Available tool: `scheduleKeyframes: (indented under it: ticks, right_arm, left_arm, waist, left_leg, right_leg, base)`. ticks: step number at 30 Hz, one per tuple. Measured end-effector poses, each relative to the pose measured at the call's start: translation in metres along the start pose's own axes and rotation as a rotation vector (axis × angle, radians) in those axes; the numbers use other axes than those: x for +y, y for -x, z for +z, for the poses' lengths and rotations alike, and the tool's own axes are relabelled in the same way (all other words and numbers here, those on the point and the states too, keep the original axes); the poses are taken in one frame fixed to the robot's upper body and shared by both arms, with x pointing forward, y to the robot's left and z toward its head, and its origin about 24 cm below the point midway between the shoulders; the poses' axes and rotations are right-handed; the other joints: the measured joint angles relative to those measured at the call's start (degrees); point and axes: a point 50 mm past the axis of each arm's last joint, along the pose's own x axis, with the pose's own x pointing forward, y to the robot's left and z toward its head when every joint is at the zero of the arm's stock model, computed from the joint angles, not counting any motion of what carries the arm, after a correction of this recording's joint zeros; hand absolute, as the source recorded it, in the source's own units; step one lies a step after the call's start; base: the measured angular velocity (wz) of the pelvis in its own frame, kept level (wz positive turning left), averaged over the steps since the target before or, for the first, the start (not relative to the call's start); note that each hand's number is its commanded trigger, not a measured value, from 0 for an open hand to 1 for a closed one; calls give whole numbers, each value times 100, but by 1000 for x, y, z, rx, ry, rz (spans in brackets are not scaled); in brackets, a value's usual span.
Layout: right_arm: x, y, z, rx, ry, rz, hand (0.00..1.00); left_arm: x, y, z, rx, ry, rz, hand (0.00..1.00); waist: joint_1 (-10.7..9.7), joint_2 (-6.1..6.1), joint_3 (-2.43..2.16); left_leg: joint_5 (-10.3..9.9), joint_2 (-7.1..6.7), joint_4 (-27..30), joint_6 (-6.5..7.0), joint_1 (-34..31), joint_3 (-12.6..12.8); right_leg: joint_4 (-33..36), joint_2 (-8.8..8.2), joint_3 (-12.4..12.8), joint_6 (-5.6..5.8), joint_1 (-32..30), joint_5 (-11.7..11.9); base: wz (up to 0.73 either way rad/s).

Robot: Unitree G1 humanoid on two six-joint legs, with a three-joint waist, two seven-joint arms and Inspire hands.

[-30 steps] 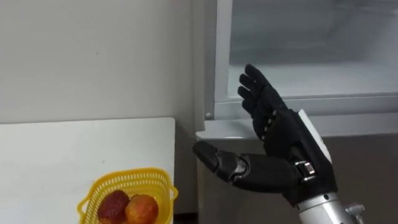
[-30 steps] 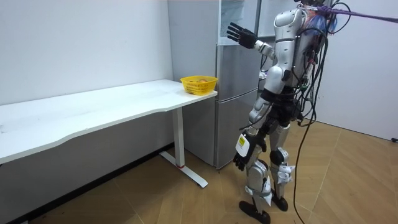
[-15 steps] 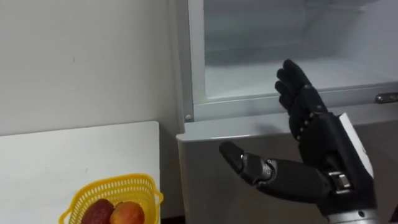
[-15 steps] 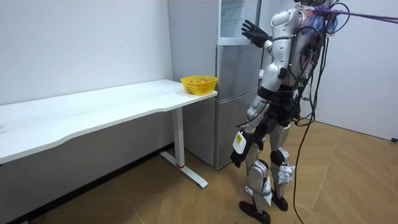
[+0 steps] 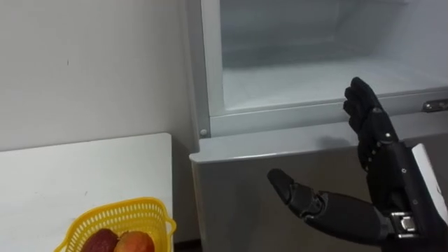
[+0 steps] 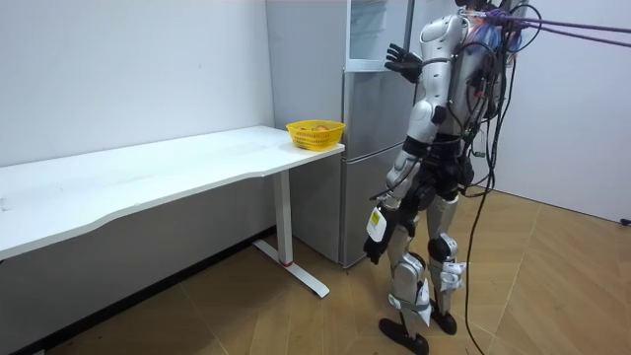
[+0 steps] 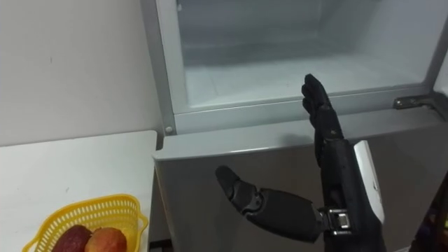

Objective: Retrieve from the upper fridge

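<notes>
The upper fridge compartment (image 5: 301, 77) stands open in front of me, and its pale inside (image 7: 280, 70) shows a bare shelf with no item that I can make out. My right hand (image 5: 381, 164) is raised before the compartment's lower edge, open, fingers straight up and thumb pointing left, holding nothing. The same hand (image 7: 336, 175) hangs over the grey lower fridge door (image 7: 210, 161). In the room view I stand facing the fridge (image 6: 370, 148) with the right hand (image 6: 401, 57) lifted to its upper part, and my left hand (image 6: 375, 247) hangs low by my thigh.
A yellow basket (image 5: 115, 224) with reddish fruit sits at the near corner of the white table (image 5: 77, 175), left of the fridge. A metal hinge (image 5: 435, 106) sticks out at the compartment's right edge. The long table (image 6: 148, 177) runs along the wall.
The view has swung right, so the fridge opening now lies more central. My right hand has moved right. It stays open.
</notes>
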Motion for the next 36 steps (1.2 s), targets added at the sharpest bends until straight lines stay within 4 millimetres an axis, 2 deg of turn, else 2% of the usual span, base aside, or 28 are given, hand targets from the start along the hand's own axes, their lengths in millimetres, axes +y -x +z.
scheduleKeyframes:
  ticks: [1, 2, 6, 14, 17, 19, 26, 33, 36]
  right_arm:
    - [0, 1, -2, 9, 3, 1, 0]
    - [0, 1, -3, 13, 3, 2, 0]
    - [-3, 2, -9, 37, 23, -5, 0]
    - [-7, 6, -18, 77, 57, -44, 0]
    - [-9, 14, -24, 122, 68, -54, 0]
    - [-11, 22, -28, 156, 76, -54, 0]
    - [-12, 32, -33, 205, 85, -50, 0]
    - [-12, 51, -62, 348, 149, -22, 0]
    - [-12, 57, -70, 396, 159, -15, 0]
  left_arm:
    - [0, 0, 0, 1, 1, -3, 0]
    - [0, 0, 0, 1, 0, -5, 0]
    - [-1, 0, 0, 3, -1, -23, 0]
    - [1, 0, 1, 0, -5, -27, 0]
    - [1, -1, 3, -1, -12, -26, 0]
    - [-1, 0, 2, 0, -25, -28, 0]
    - [-1, 0, 0, 10, -24, -30, 0]
    - [-2, 0, -1, 14, -26, -25, 0]
    - [-2, -1, -1, 25, -25, -24, 0]
  waist:
    - [-45, -13, 27]
    - [-78, -20, 33]
    - [-155, -33, 36]
    - [-281, -55, 9]
    - [-283, -29, -3]
    - [-287, 5, -32]
    - [-314, 29, -37]
    - [-314, 30, -4]
    - [-319, 51, -9]
  left_leg:
    - [-2, 2, -28, 0, -6, -1]
    - [-2, 2, -28, -1, -10, -1]
    - [-4, 6, -28, -1, -17, 0]
    - [-3, 8, 21, -2, 0, 18]
    - [-3, 8, 17, -2, -12, 24]
    - [-3, 9, 16, -2, -9, 28]
    - [-3, 40, 17, -4, 0, 86]
    - [-17, 67, 21, -23, 39, 197]
    - [-17, 66, 18, -23, 36, 203]
  right_leg:
    - [2, 0, -4, 0, -2, 0]
    - [3, -1, -5, 0, -6, 0]
    - [6, 0, 7, 0, -30, 0]
    - [7, 1, 18, 0, -38, 0]
    - [12, 1, 23, -1, -37, 0]
    - [12, 2, 25, -1, -28, 0]
    - [17, 23, 48, -29, -25, 20]
    - [7, 54, 204, -47, -45, 33]
    - [-26, 62, 232, -42, -87, 26]
  base:
    - [0]
    - [0]
    - [-3]
    - [0]
    - [0]
    - [0]
    - [-4]
    - [-9]
    - [0]
